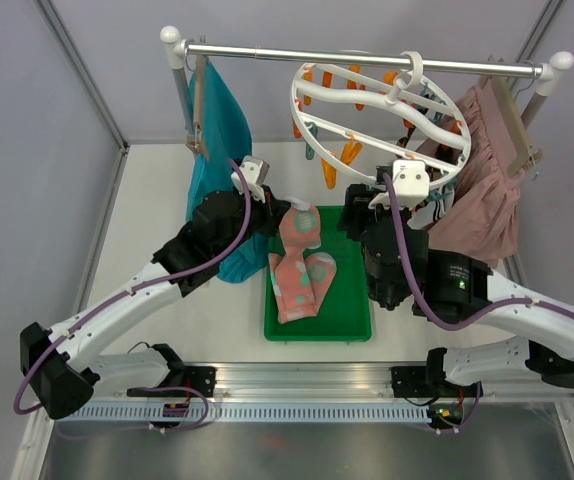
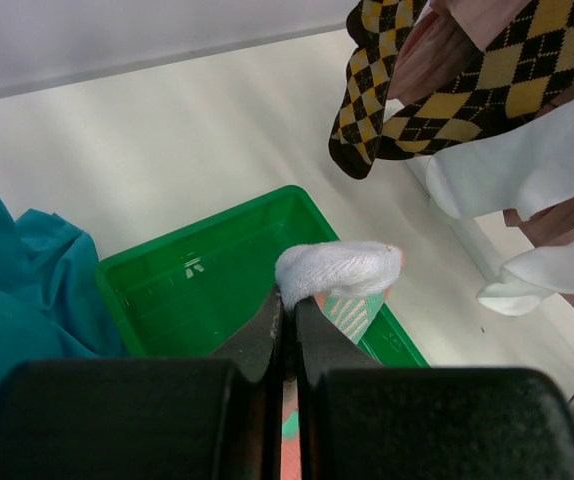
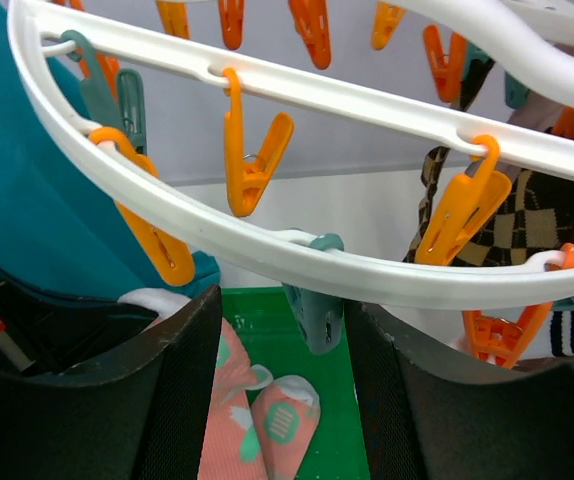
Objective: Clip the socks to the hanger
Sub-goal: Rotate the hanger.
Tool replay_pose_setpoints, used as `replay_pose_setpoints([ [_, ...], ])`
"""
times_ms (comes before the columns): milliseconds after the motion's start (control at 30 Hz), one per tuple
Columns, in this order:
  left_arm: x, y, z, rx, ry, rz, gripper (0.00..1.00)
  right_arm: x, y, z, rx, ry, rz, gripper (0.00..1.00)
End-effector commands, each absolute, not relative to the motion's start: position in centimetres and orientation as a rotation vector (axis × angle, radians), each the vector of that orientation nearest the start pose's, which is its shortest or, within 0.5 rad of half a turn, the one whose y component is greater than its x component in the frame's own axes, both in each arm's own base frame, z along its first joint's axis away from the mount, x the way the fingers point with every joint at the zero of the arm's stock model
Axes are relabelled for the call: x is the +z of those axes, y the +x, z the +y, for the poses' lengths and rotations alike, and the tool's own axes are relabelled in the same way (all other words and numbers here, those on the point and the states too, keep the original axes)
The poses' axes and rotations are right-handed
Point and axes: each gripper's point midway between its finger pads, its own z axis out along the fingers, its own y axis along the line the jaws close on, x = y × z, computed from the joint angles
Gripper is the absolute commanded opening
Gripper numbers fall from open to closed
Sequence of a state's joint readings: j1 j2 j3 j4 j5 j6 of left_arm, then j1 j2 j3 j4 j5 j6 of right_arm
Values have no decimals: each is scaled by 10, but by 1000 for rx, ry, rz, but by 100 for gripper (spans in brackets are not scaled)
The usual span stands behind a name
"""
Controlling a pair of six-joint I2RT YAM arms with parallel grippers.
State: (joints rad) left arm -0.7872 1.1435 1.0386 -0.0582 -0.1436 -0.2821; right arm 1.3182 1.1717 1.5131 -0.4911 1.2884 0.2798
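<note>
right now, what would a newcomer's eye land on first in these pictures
The big round white hanger bristling with orange and teal clips, hung on the rail at the back right, grabs the eye first. Next, the bright green tray mid-table, above which the left arm's jaws pinch a pink sock up by its white toe.

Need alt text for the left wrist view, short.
The left gripper, shut, holds a pink sock by its white end above a green tray. Argyle socks and white socks hang at upper right; a teal garment is at left.
</note>
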Motion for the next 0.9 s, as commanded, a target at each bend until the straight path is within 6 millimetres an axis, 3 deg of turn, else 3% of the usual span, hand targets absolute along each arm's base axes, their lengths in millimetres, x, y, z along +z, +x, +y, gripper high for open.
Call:
replay_pose_setpoints([
  [0, 322, 293, -276, -669, 355, 1703, 2, 444, 225, 198, 46, 148, 1581, 59],
  [533, 320, 293, -277, -674, 362, 1707, 2, 453, 211, 191, -247, 201, 1568, 63],
  [867, 319, 293, -280, -683, 370, 1710, 2, 457, 202, 185, -245, 215, 1577, 69],
])
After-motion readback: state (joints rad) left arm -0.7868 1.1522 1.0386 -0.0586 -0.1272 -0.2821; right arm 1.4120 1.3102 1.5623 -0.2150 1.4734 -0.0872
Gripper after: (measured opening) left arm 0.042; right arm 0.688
